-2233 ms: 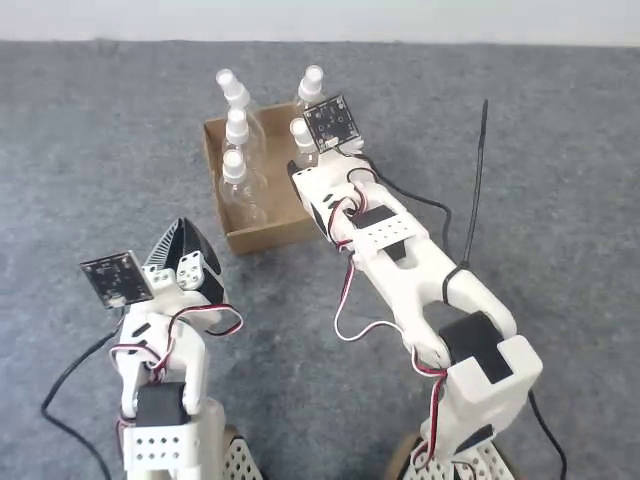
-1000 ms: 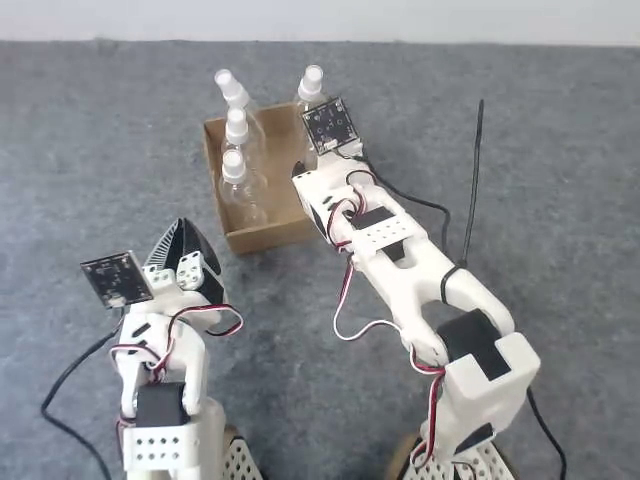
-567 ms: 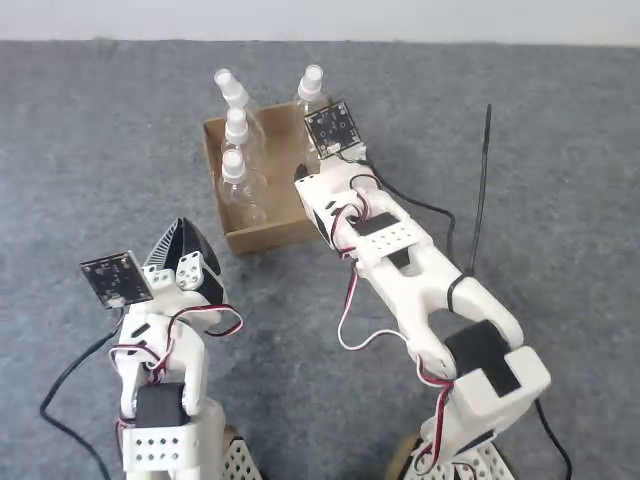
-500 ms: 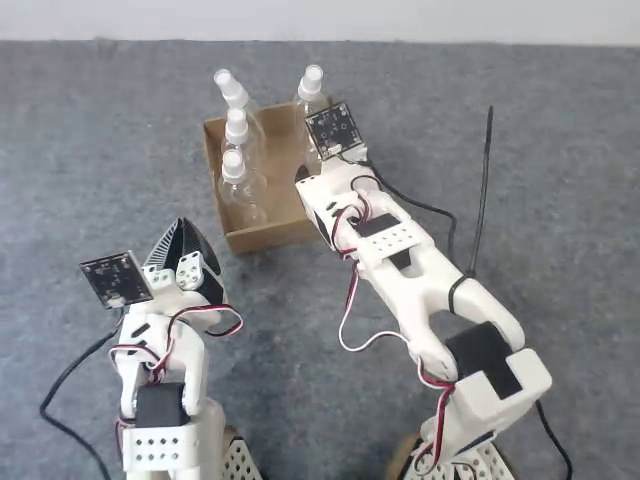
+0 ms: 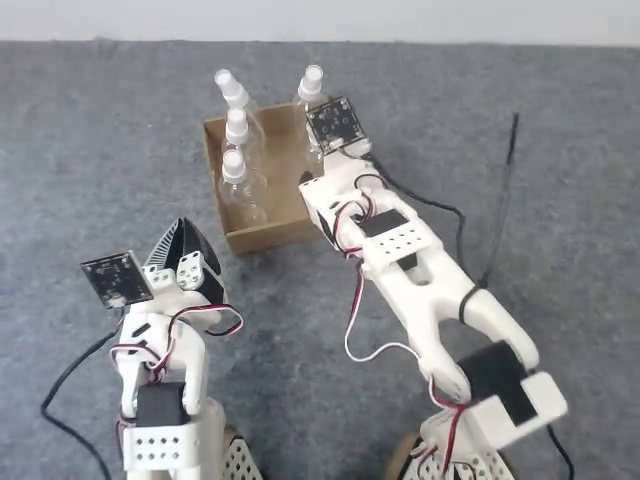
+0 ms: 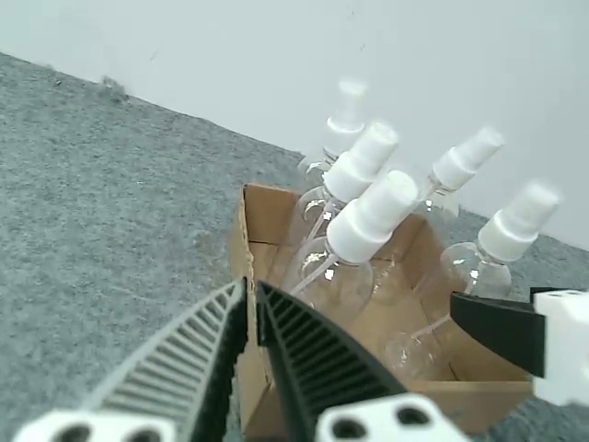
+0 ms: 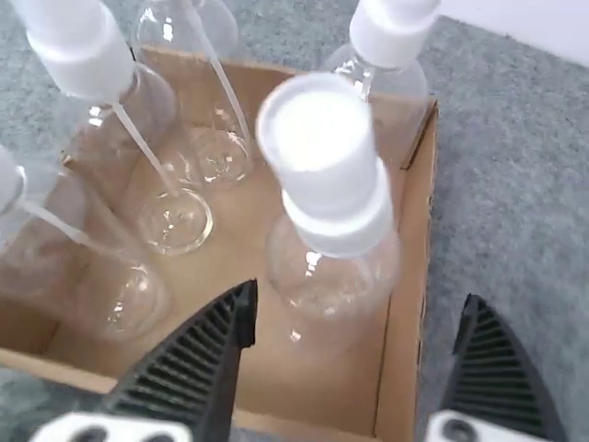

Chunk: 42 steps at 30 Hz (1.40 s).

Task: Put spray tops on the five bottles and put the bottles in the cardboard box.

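Hovering over the cardboard box [image 5: 265,236] near the table's [image 5: 90,150] far edge, the right gripper [image 7: 359,304] is holding its jaws wide apart, one on either side of a capped bottle [image 7: 317,138] and touching neither side of it. That bottle is standing by the box's right wall, and four more bottles [image 5: 237,125] are standing in there with it, spray tops on. The left gripper [image 6: 251,290] is hanging well back toward the near left corner, jaws pressed together on nothing.

From above, the right arm [image 5: 400,250] covers its own gripper [image 7: 359,304] and one bottle [image 7: 324,175].
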Motion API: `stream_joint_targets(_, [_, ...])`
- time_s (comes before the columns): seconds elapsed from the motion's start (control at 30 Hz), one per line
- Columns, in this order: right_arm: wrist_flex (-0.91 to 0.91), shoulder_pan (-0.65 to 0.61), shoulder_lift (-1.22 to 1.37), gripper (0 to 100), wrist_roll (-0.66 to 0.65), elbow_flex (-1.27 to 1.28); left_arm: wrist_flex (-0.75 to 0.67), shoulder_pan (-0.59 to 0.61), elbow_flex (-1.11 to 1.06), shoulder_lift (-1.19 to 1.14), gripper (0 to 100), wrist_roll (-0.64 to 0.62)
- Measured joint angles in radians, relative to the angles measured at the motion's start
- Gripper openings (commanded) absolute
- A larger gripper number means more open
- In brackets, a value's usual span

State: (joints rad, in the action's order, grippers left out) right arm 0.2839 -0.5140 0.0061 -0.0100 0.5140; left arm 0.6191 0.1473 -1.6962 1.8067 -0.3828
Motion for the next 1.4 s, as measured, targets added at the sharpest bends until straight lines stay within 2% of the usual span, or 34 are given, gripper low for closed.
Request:
stream_joint_targets(0.6, [0.325,0.000,-0.186,28.4,0.028,0.000,0.000,0.000,0.000,0.000,1,0.000])
stream_joint_targets(0.83, [0.448,0.000,-0.275,11.9,0.028,0.000,0.000,0.000,0.000,0.000,1,0.000])
stream_joint_targets(1.4, [0.706,0.000,-0.491,11.5,0.028,0.031,0.000,0.000,0.000,0.000,1,0.000])
